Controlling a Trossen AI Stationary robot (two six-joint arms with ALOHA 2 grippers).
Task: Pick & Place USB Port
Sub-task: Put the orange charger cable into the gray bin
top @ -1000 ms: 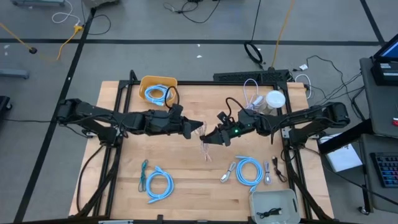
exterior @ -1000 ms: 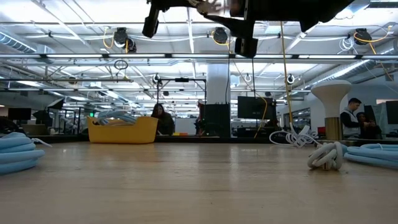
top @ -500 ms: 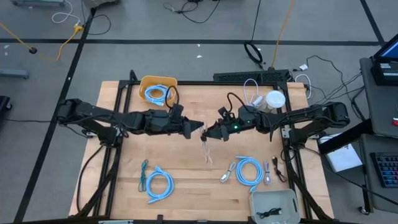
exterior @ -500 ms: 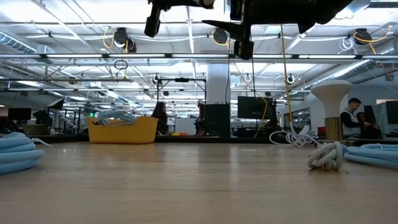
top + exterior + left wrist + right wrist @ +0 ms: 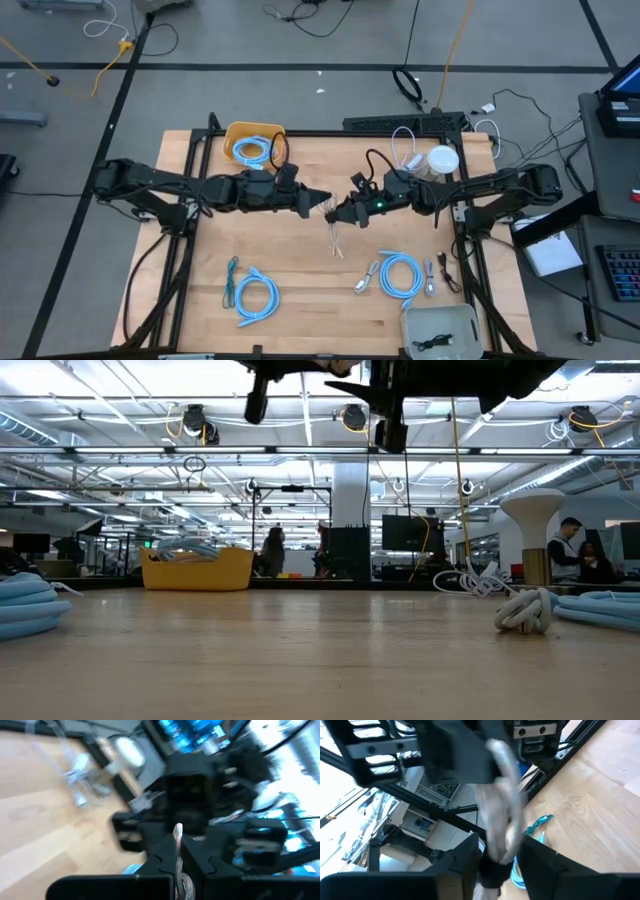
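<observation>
A braided silvery USB cable (image 5: 334, 238) hangs in the air over the middle of the table, between my two grippers. The grippers face each other, level and well above the wood. My left gripper (image 5: 320, 204) is shut on the cable, a bend of which sticks out past its fingertips. My right gripper (image 5: 341, 212) comes from the table's right, and its fingers stand close on either side of a loop of the cable (image 5: 501, 805). A USB port as such does not show. My left gripper pinches the cable between its two fingers at the bend, coming level from the table's left. The bend points toward the right gripper. The rest of the cable hangs slack below, clear of the table. My right gripper is closing its two fingers (image 5: 466, 854) on the bunched cable loop (image 5: 495, 847), coming level from the table's right. A dark part of the cable (image 5: 492, 872) sits far back between them. The blur hides the exact place of contact.
A yellow basket (image 5: 240, 132) with a blue cable stands at the far left. Blue coiled cables lie near left (image 5: 256, 296) and near right (image 5: 401, 272). A white box (image 5: 440, 325) sits at the near edge. A white post (image 5: 442, 160) and a white cord (image 5: 404, 148) are at the far right.
My right gripper's fingers have drawn together around the cable while it stayed where it was. The cable's hanging part has swung a little below the two grippers.
</observation>
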